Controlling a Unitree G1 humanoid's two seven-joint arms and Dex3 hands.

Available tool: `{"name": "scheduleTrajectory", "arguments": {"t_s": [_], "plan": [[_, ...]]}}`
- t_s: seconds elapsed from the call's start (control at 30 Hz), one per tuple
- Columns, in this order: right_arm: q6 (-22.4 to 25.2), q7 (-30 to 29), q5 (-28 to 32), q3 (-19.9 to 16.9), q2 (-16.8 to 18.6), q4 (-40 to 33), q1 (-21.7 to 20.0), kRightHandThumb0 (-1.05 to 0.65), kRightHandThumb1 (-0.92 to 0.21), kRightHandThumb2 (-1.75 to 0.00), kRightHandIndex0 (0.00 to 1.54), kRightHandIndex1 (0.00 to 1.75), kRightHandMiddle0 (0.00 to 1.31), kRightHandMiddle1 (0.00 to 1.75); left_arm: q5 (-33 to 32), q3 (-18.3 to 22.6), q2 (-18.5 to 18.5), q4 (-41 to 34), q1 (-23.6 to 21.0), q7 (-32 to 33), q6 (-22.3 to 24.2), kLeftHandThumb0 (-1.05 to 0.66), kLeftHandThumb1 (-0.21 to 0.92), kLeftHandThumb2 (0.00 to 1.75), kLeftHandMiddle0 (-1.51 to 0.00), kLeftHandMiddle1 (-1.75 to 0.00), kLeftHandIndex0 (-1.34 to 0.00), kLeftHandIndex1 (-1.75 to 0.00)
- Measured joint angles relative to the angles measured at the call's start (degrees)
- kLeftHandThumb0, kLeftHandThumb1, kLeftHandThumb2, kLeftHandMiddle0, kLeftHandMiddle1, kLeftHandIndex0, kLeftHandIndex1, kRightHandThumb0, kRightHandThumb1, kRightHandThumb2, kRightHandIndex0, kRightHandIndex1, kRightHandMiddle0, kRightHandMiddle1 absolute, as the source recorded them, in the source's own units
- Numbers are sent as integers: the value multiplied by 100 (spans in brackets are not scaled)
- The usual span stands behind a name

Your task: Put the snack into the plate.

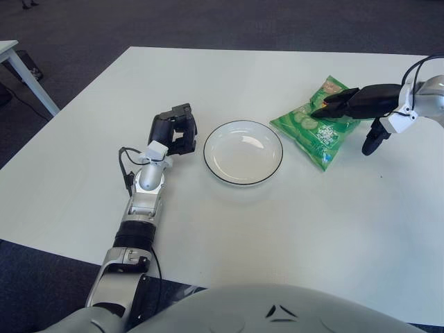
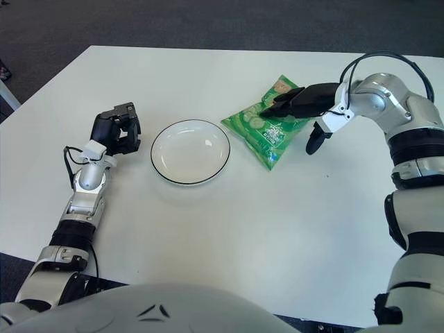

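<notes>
The snack is a green bag (image 1: 313, 127) lying flat on the white table, just right of the plate. The plate (image 1: 210, 165) is white with a dark rim and holds nothing. My right hand (image 1: 341, 123) reaches in from the right edge. Its long fingers (image 1: 340, 104) lie stretched across the bag's top, and the thumb (image 1: 369, 143) hangs down off the bag's right side, apart from it. My left hand (image 1: 173, 130) shows left of the plate with its fingers curled and nothing in them.
The white table (image 1: 291, 229) reaches across the view, with its far edge at the top and its left edge slanting down. Part of another table (image 1: 14, 59) stands on the dark carpet at the far left.
</notes>
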Motion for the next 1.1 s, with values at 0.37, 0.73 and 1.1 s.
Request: {"name": "scheduleTrajectory", "arguments": {"t_s": [0.37, 0.73, 1.1], "plan": [[475, -1717, -1053, 178, 318, 84, 98, -87, -79, -14, 0, 0, 0, 33, 1153, -201, 150, -66, 2, 903, -121, -52, 77, 91, -140, -175, -118, -175], [1591, -4353, -1968, 464, 647, 371, 502, -52, -40, -90, 2, 67, 0, 110, 1461, -254, 230, -294, -81, 1198, -192, -52, 79, 91, -139, -175, -118, -175], [2211, -7055, -2420, 652, 909, 811, 708, -2, -20, -135, 72, 142, 56, 173, 2016, -364, 268, -330, -110, 1764, -290, -50, 82, 90, -139, -175, -116, -175]]}}
